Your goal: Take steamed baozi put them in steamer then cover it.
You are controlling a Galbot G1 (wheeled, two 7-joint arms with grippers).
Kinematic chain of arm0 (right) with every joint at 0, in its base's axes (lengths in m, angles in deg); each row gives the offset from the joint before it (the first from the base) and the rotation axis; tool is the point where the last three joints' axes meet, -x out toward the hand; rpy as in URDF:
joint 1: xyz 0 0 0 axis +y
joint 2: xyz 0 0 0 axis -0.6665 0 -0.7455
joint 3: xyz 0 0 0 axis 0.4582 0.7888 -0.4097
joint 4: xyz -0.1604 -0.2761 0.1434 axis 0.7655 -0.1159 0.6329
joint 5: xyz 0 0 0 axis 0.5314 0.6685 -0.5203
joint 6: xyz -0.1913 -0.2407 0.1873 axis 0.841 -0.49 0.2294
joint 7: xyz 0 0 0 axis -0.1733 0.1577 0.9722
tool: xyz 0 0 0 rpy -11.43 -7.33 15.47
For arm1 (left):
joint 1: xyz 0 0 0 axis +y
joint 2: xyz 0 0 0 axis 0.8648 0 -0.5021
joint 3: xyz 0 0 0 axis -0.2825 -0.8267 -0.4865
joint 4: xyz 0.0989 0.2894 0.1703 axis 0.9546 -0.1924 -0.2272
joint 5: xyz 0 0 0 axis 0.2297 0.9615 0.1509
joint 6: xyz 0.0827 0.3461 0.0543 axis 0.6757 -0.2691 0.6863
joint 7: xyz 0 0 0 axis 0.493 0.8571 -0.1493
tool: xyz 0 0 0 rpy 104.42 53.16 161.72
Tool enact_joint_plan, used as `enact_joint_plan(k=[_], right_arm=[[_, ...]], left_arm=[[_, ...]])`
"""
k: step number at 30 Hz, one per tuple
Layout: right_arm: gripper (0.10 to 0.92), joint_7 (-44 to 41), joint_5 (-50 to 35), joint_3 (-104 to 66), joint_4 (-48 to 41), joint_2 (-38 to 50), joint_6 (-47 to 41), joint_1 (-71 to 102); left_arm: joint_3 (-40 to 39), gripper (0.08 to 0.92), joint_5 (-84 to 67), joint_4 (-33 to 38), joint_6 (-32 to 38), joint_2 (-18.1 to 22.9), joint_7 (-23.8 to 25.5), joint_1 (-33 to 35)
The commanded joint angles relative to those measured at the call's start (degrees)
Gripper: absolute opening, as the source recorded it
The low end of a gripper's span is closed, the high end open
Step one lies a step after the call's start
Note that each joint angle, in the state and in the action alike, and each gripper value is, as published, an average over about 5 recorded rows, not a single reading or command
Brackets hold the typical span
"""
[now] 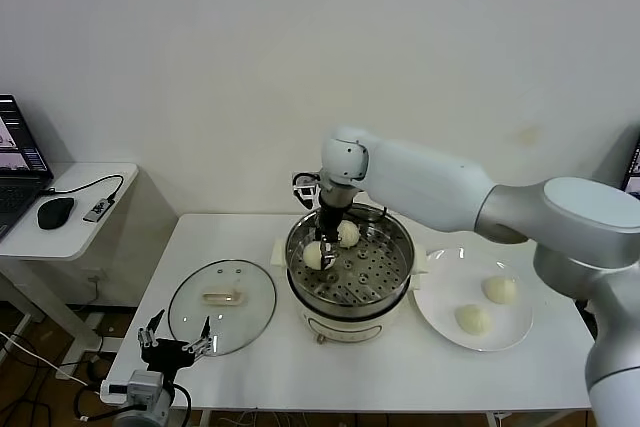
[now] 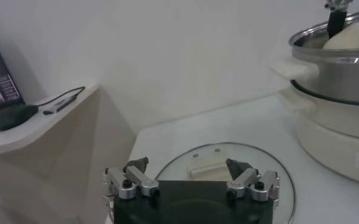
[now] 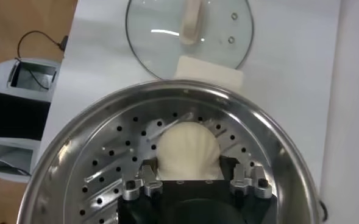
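head view: right gripper (image 1: 322, 250) clasps a baozi (image 1: 314, 255) on steamer (image 1: 348, 269) tray; left gripper (image 1: 175, 345) spread wide, table's front-left corner.

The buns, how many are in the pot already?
One small cream-white bun already sits in the shiny steel steamer pot. The right gripper is setting a second bun down there. Two wait on the white plate. The clear glass lid lies on the table.

White table (image 1: 400, 372): cover (image 1: 222, 307), steamer (image 1: 349, 277), plate (image 1: 474, 312)
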Motion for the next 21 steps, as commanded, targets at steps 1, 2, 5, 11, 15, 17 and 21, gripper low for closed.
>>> enact_joint_plan(k=[1, 2, 5, 11, 15, 17, 21], right_arm=[[0.66, 1.3, 0.8, -1.0, -0.9, -1.3, 0.0, 1.6], [0.686, 1.7, 0.7, -1.2, -0.7, -1.1, 0.0, 1.6], [0.765, 2.0, 0.2, -1.6, 0.9, 0.3, -0.1, 0.8], [0.821, -1.4, 1.2, -1.2, 11.1, 10.2, 1.2, -5.7], [0.823, -3.8, 1.5, -1.2, 18.8, 21.6, 3.0, -11.5], [0.823, -4.8, 1.9, -1.2, 22.0, 27.1, 3.9, -13.5], [0.823, -6.6, 3.8, -0.3, 26.9, 37.9, 6.3, -16.1]], left_arm=[[-0.1, 0.823, 0.0, -0.3, 0.0, 0.2, 0.0, 0.1], [0.0, 0.823, 0.0, -0.3, 0.0, 0.2, 0.0, 0.1], [-0.1, 0.823, 0.1, -0.3, 0.0, 0.4, 0.0, 0.1], [-0.3, 0.823, 0.1, -0.1, -0.1, 0.5, 0.2, 0.4], [-0.4, 0.823, -0.2, 0.1, -0.3, 0.3, 0.4, 0.7], [-0.5, 0.823, -0.4, 0.2, -0.4, 0.2, 0.5, 0.8], [-0.4, 0.823, -0.9, -0.3, -0.6, -0.1, 0.7, 0.9]])
